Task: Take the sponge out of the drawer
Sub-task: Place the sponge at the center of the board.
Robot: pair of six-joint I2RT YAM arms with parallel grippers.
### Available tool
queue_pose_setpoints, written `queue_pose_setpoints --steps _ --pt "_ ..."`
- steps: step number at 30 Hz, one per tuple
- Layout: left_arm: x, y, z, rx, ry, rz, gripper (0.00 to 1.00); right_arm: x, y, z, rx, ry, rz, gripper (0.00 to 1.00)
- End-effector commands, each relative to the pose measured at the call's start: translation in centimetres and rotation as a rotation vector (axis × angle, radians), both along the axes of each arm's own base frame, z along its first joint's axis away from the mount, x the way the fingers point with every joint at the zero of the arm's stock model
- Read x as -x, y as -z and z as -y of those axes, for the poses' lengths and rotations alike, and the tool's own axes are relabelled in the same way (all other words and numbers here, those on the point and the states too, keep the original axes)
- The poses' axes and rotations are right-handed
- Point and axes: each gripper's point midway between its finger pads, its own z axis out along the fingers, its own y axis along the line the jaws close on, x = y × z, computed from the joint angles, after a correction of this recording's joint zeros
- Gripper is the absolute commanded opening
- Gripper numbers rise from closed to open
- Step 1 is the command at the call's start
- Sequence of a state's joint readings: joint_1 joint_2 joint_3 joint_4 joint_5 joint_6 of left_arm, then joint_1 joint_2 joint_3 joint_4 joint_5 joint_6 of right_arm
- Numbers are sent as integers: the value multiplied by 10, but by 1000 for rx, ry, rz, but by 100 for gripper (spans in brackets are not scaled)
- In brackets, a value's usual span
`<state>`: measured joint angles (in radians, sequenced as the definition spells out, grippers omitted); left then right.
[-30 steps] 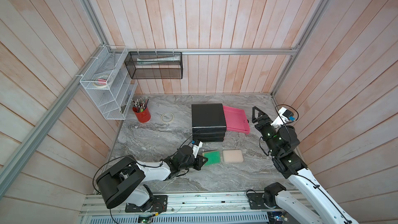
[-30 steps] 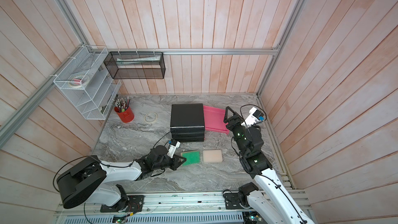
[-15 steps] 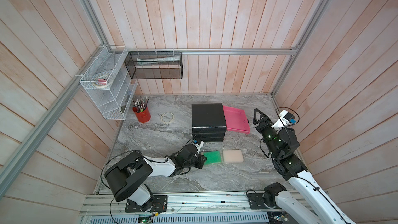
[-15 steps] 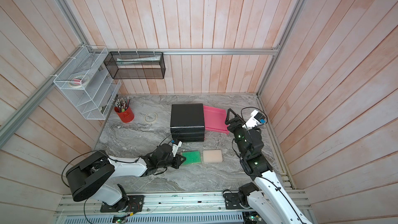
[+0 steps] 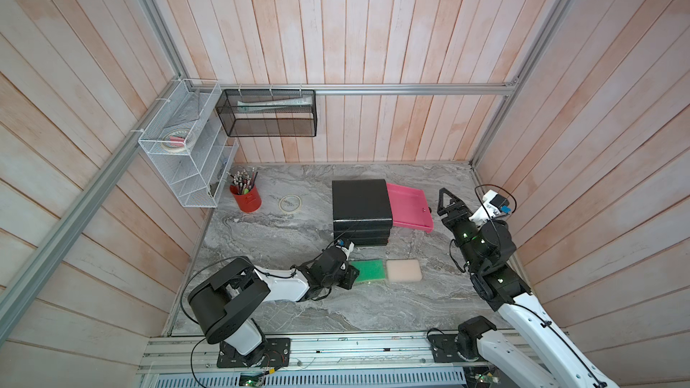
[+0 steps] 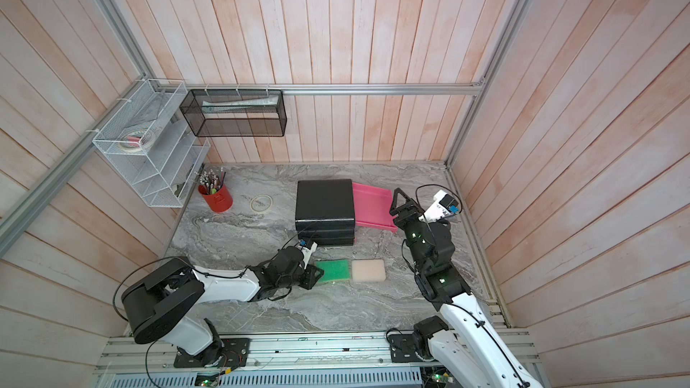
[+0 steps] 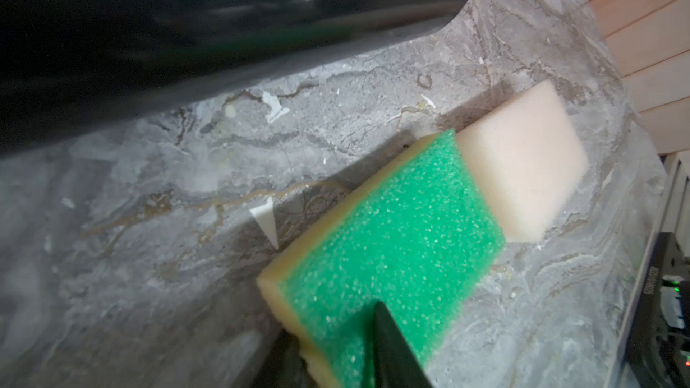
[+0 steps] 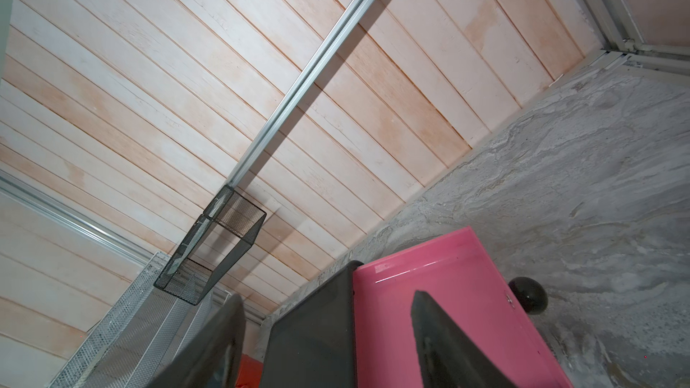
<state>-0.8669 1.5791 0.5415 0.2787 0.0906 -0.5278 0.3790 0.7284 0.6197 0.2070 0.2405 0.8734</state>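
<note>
The green-topped sponge [image 5: 367, 271] [image 6: 334, 271] [image 7: 392, 237] lies flat on the marble table in front of the black drawer unit [image 5: 361, 203] [image 6: 324, 203] [image 8: 310, 330]. A beige sponge [image 5: 404, 269] [image 6: 369, 269] [image 7: 522, 166] touches its right side. My left gripper [image 5: 353, 277] [image 6: 317, 276] [image 7: 332, 319] is low at the green sponge's left end, jaws parted around that corner, and the sponge looks unsqueezed. The pink drawer [image 5: 409, 207] [image 6: 373, 205] [image 8: 448, 293] stands pulled out to the right, and its visible floor is bare. Raised beside the drawer, my right gripper [image 5: 446, 201] [image 6: 399, 199] [image 8: 328, 294] is open and holds nothing.
A red cup of pens [image 5: 245, 195] and a tape ring [image 5: 290, 202] sit at the back left. A white wire rack [image 5: 186, 151] and a black mesh basket [image 5: 267, 113] hang on the walls. The drawer's black knob [image 8: 526, 294] points toward the right wall.
My left gripper's jaws have parted around the green sponge, which stays on the table. The left arm's elbow has swung in. The right arm has barely shifted.
</note>
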Motion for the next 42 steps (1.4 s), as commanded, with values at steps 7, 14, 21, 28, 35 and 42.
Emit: queue_pose_setpoints --steps 7,14,21,28,35,42 --pt "-3 8 -25 -146 -55 22 46 -10 14 11 80 68 -54 73" --pt "9 11 -11 -150 48 44 45 -17 22 18 112 98 -85 73" --pt "20 19 -3 -164 124 55 44 -16 29 26 107 114 -97 74" --pt "14 24 -17 -260 84 81 42 -16 31 31 111 128 -104 73" --pt "1 1 -19 -254 43 163 48 -28 48 36 173 140 -169 76" --pt "6 -38 -9 -158 50 252 70 -61 102 47 231 102 -323 83"
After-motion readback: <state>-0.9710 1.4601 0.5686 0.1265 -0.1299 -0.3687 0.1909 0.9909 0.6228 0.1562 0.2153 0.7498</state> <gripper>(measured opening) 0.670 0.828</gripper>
